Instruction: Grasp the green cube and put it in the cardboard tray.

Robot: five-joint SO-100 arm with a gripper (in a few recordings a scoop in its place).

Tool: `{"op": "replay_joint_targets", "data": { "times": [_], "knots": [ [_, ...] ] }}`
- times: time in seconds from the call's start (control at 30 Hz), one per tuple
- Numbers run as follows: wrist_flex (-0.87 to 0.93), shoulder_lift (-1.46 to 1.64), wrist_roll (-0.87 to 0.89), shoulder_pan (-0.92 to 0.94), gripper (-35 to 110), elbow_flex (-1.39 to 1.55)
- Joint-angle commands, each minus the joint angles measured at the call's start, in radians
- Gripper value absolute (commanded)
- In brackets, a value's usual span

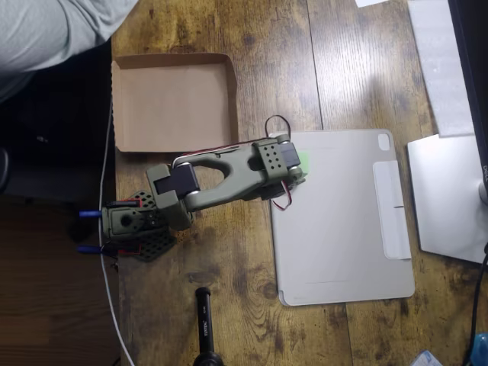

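A sliver of the mint-green cube (304, 160) peeks out from under the head of my olive-green arm, on the top left corner of a grey tablet case. My gripper (298, 171) is well to the left of the cube, and the arm's own body hides the fingers, so I cannot tell whether they are open or shut. The brown cardboard tray (174, 103) lies empty at the upper left of the wooden table, a short way up and left of the gripper.
The grey tablet case (347, 229) covers the middle right of the table. A silver slab (446, 198) lies at the right edge. A black cylinder (203, 324) stands at the bottom. A person's sleeve (53, 27) shows at the top left. The arm's base (133, 225) sits at the table's left edge.
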Motion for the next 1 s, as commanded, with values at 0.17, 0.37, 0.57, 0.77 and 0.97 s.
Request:
{"op": "replay_joint_targets", "data": {
  "times": [0.17, 0.37, 0.57, 0.77, 0.97],
  "knots": [
    [-0.017, 0.017, 0.057, 0.005, 0, -0.215],
    [0.057, -0.018, 0.149, -0.138, 0, -0.431],
    [0.048, -0.103, 0.233, -0.225, 0, -0.534],
    [-0.023, -0.187, 0.225, -0.232, 2, -0.588],
    [-0.029, -0.236, 0.215, -0.186, 7, -0.673]
  ]
}}
